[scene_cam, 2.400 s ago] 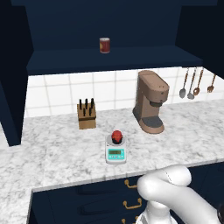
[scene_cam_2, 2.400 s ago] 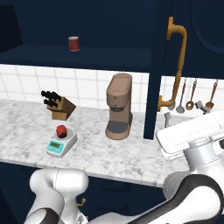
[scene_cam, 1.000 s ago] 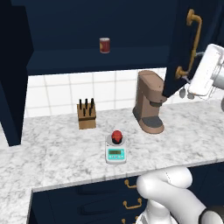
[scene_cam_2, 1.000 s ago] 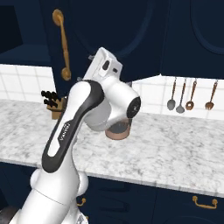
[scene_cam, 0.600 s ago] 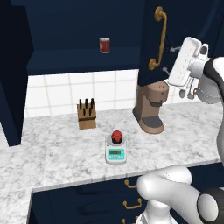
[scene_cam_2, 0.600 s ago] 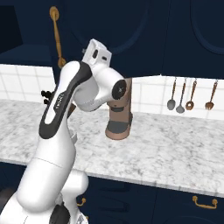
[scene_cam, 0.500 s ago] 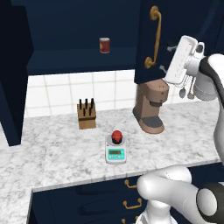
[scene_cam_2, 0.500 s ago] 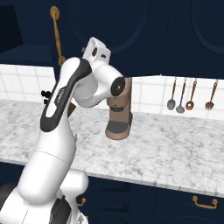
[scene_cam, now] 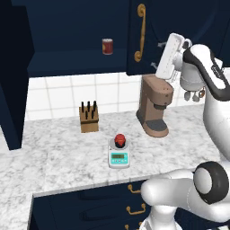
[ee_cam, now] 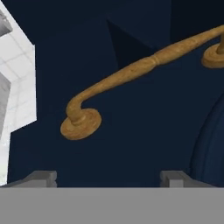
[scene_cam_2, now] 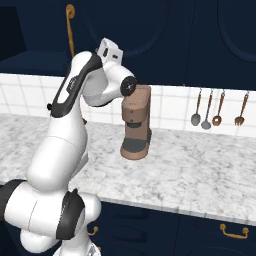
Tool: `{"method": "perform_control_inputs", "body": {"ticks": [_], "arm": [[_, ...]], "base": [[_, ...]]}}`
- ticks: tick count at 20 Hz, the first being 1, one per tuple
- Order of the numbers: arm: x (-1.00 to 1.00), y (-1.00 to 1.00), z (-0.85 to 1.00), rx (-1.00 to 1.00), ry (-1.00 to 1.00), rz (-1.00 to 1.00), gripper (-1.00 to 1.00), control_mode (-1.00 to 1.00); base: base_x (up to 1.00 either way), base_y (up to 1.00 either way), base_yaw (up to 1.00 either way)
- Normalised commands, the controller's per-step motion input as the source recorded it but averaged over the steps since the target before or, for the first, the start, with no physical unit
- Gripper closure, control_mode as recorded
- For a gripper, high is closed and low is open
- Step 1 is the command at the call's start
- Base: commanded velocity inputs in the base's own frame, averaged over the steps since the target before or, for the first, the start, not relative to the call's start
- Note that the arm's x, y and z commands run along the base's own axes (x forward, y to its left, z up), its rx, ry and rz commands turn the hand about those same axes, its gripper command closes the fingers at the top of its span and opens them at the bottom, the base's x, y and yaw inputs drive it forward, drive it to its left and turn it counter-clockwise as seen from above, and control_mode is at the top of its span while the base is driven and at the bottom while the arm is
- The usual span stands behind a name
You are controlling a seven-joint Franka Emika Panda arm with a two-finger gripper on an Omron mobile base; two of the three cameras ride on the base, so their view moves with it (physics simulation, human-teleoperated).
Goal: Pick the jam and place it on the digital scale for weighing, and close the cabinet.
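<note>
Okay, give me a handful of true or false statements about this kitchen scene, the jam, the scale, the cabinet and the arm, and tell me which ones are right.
1. The jam sits on the digital scale. True.
2. The gripper is shut on the jam. False: it is up by the cabinet door's brass handle, with nothing between its fingertips.
3. A red can stands on the shelf inside the cabinet. True.
4. The cabinet is fully closed. False: the shelf is still exposed and the left door stands wide open.
5. The knife block lies tipped over. False: it stands upright by the tiled wall.
</note>
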Motion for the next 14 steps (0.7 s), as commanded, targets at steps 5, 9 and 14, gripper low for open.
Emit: {"method": "perform_control_inputs", "body": {"ticks": [5, 9, 14], "arm": [[0.62, 0.16, -0.03, -0.03, 0.00, -0.04, -1.00, -1.00], [0.54, 0.09, -0.17, -0.01, -0.05, -0.04, -1.00, -1.00], [-0.25, 0.13, -0.33, 0.00, -0.28, -0.05, -1.00, -1.00]], "base": [[0.00, 0.00, 0.00], [0.00, 0.00, 0.00], [0.00, 0.00, 0.00]]}}
